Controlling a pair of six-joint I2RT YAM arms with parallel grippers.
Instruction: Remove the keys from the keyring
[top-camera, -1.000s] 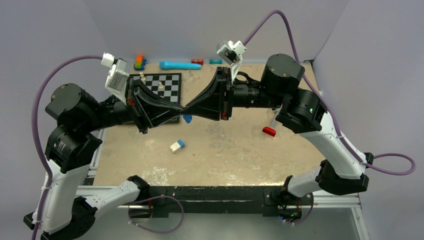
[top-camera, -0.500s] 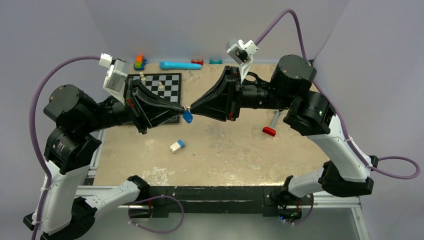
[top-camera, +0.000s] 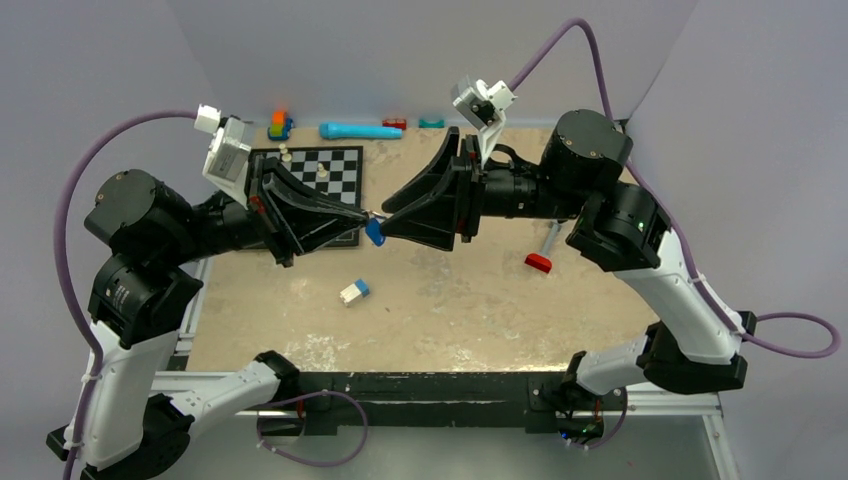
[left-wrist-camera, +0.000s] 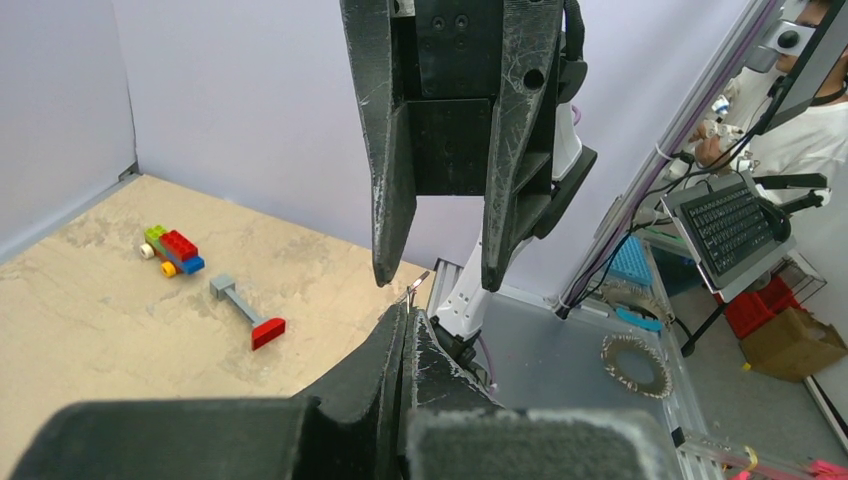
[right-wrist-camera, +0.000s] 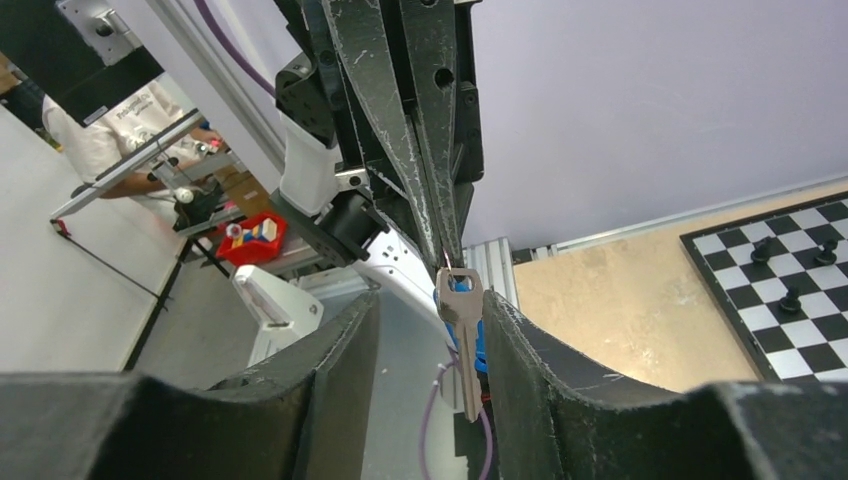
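Observation:
Both grippers meet in mid-air above the table. My left gripper (top-camera: 364, 214) is shut on the keyring (left-wrist-camera: 421, 284), a thin wire loop poking out of its tips. Two keys hang from it: a plain silver key (right-wrist-camera: 462, 330) in front and a blue-headed key (top-camera: 375, 232) behind it. My right gripper (top-camera: 384, 223) is open, and its two fingers straddle the hanging keys. In the right wrist view the keys hang close to the right-hand finger (right-wrist-camera: 520, 350), and a wide gap separates them from the other finger.
A chessboard (top-camera: 320, 175) with a few pieces lies at the back left. A white-and-blue block (top-camera: 354, 291) sits on the table below the grippers. A grey bar with a red end (top-camera: 540, 258) lies to the right. A blue tube (top-camera: 360, 130) and a brick car (top-camera: 280, 125) line the back wall.
My right gripper drew back a little to the right and its jaws spread apart around the keys. The left gripper stayed shut in place.

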